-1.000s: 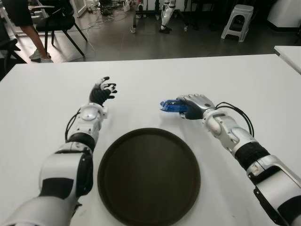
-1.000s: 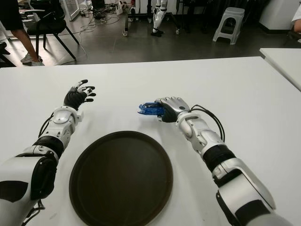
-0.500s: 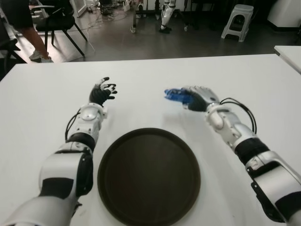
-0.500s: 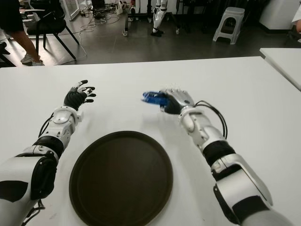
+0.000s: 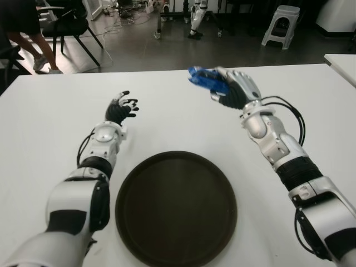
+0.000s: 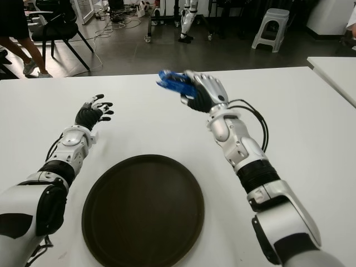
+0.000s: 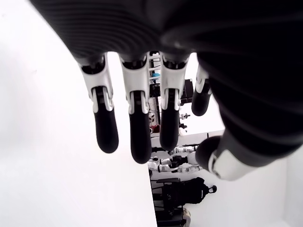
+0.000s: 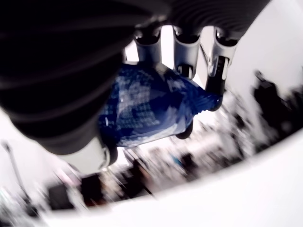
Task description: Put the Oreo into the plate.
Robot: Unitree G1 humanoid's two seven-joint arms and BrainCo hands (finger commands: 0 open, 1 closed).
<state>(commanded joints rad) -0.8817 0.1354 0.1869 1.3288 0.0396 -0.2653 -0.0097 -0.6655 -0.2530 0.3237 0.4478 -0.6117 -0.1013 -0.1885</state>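
The right robot hand grips the blue Oreo pack in the air above the white desk, beyond the dark round plate. The left robot hand shows left of the plate, fingers loosely spread and holding nothing.

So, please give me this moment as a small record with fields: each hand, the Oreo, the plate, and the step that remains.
right hand: raised above the far part of the table, fingers closed around the Oreo pack
Oreo pack: blue wrapper, held in the air, beyond the plate
left hand: idle, fingers spread, holds nothing, to the left of the plate
plate: dark, round, nothing on it, near the front edge of the white table
step remaining: bring the pack over the plate and release it
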